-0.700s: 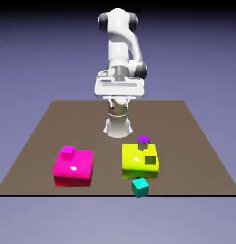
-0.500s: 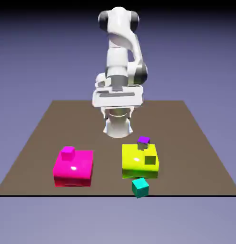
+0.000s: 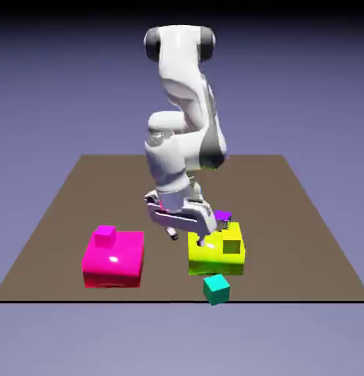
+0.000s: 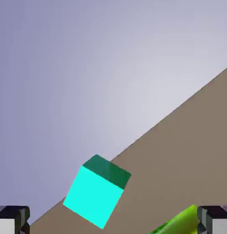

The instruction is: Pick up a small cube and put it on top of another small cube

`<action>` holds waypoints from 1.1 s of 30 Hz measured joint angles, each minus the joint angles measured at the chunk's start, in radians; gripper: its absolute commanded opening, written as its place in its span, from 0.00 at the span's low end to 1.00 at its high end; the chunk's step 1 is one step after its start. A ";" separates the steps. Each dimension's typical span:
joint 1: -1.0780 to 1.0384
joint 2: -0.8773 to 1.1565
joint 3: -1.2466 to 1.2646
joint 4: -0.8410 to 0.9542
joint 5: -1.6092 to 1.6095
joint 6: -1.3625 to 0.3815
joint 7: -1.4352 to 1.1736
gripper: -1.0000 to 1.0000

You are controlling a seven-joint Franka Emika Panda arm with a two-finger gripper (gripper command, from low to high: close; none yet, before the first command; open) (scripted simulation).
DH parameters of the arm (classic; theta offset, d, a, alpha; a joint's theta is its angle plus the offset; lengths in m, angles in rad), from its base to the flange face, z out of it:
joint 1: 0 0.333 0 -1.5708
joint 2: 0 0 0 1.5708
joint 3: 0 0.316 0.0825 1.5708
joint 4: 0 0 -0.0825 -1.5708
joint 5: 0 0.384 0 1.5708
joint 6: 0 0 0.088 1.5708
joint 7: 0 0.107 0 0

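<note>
While hovering over yellow block (image 3: 216, 253), gripper (image 3: 188, 236) spread wide, empty; teal cube (image 4: 97, 191) untouched.

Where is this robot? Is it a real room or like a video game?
It looks like a computer-made practice world, not a real room. The brown table floats before a plain blue-violet backdrop with no walls or furniture, and the teal cube and big magenta block are glossy, perfectly plain toy shapes.

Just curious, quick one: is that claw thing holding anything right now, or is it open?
Gripper: open and empty, above the table near the yellow block; the teal cube lies ahead of it, untouched.
</note>
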 measured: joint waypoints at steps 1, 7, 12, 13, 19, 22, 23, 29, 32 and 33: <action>-0.008 0.036 0.007 0.027 0.019 -0.030 0.023 0.50; -0.058 0.254 0.047 0.189 0.133 -0.209 0.161 0.50; -0.068 0.388 0.073 0.257 0.199 -0.249 0.212 0.50; -0.056 0.423 0.081 0.251 0.213 -0.205 0.199 0.50; -0.082 0.352 0.064 0.262 0.190 -0.291 0.224 0.00; -0.114 0.244 -0.011 0.169 0.249 -0.253 0.275 0.00; -0.124 0.207 -0.036 0.138 0.269 -0.240 0.292 0.00; -0.188 -0.010 -0.186 -0.048 0.388 -0.165 0.394 0.00; -0.224 -0.119 -0.261 -0.141 0.448 -0.127 0.445 0.00; -0.247 -0.155 -0.286 -0.172 0.468 -0.114 0.462 0.00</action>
